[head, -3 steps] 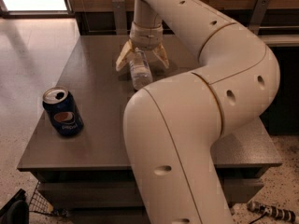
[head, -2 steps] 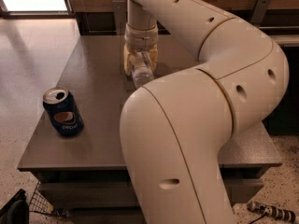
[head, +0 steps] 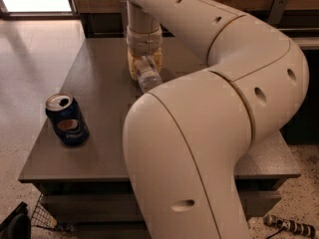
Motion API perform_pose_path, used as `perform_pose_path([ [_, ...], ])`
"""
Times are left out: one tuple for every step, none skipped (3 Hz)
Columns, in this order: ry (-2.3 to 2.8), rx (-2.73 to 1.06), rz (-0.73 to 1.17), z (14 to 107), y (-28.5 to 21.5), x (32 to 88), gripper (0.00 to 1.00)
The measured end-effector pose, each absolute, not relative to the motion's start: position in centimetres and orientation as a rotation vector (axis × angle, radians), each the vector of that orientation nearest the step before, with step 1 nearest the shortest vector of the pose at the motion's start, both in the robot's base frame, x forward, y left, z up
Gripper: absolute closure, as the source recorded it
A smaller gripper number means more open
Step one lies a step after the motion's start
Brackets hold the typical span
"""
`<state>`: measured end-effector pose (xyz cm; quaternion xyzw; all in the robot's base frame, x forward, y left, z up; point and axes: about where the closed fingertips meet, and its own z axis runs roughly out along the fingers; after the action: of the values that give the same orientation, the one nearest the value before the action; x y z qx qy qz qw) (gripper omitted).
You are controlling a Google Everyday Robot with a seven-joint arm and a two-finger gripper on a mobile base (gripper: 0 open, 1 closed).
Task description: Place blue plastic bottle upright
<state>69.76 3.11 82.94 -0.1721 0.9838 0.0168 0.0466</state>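
The blue plastic bottle (head: 149,76) is small, clear and faintly bluish, and it sits tilted at the far middle of the grey table (head: 97,68). My gripper (head: 145,66) comes straight down on it from above. Its yellowish fingers (head: 133,65) are closed around the bottle's upper part, and the bottle's lower end sticks out toward the camera. My big white arm hides the table's right half and whatever is behind the bottle.
A dark blue Pepsi can (head: 67,119) stands upright, opened, near the table's left front corner. The table's front edge (head: 75,177) is close to the camera. A black object (head: 15,224) lies on the floor at the lower left, and a striped one (head: 289,226) at the lower right.
The gripper's fingers were spread wide around the bottle; they have closed onto it. The gripper has also turned and sits lower over the bottle. The can has not moved.
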Motion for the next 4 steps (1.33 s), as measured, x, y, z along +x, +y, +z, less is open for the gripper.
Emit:
perform_pose_path([
  [2.997, -0.530, 0.055, 82.8, 3.2, 70.0, 1.00],
  [2.992, -0.534, 0.058, 82.8, 3.2, 70.1, 1.00],
  [2.887, -0.567, 0.049, 86.4, 2.0, 71.2, 1.00],
  [2.778, -0.600, 0.054, 89.6, 1.2, 72.0, 1.00],
])
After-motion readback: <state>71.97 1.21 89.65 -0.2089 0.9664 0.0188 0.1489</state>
